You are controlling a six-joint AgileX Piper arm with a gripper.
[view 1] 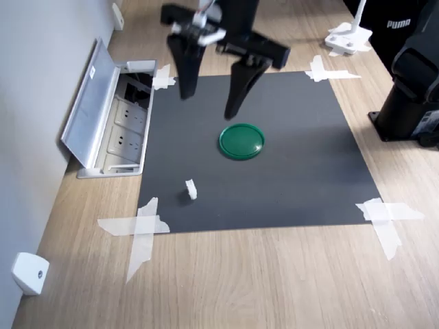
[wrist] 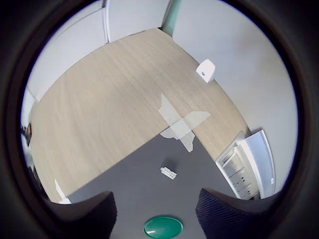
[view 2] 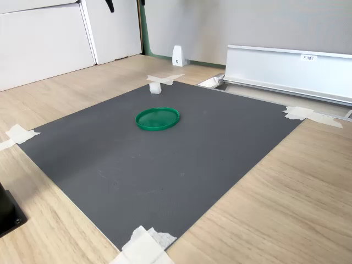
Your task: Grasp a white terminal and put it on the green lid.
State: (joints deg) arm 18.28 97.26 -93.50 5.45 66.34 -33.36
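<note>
The gripper (view 1: 211, 104) hangs spread wide, its 2 dark fingers (view 1: 185, 68) well apart with nothing between them, poised in the air above the far part of the black mat (view 1: 288, 171) in the first exterior view. In the wrist view the 2 textured pads (wrist: 224, 211) frame open space, touching nothing.

The green lid (view 1: 241, 141) lies flat near the middle of the mat, nothing resting on it. The white terminal (view 1: 191, 189) sits on the mat apart from the lid, toward the mat's corner held by a cross of white tape strips (view 1: 140, 229); in the wrist view it shows as a small ribbed block (wrist: 168, 173) between the lid (wrist: 163, 227) and that tape cross (wrist: 182, 124). Nothing lies between the terminal and the lid.

Beside the mat, past the edge nearest the terminal, a floor socket box (view 1: 113, 127) is sunk into the wooden table (view 1: 274, 274), its silver cover flipped up; a small label on the cover is too small to read. A white wedge-shaped piece (view 1: 29, 273) sits against the wall, beyond the tape cross from the mat. Beyond the mat's opposite edge stands a dark object (view 1: 411, 89), and above it on a black surface white letters read "PUMA" (view 1: 398, 24). A white bracket (view 1: 348, 38) rests near the far taped corner
</note>
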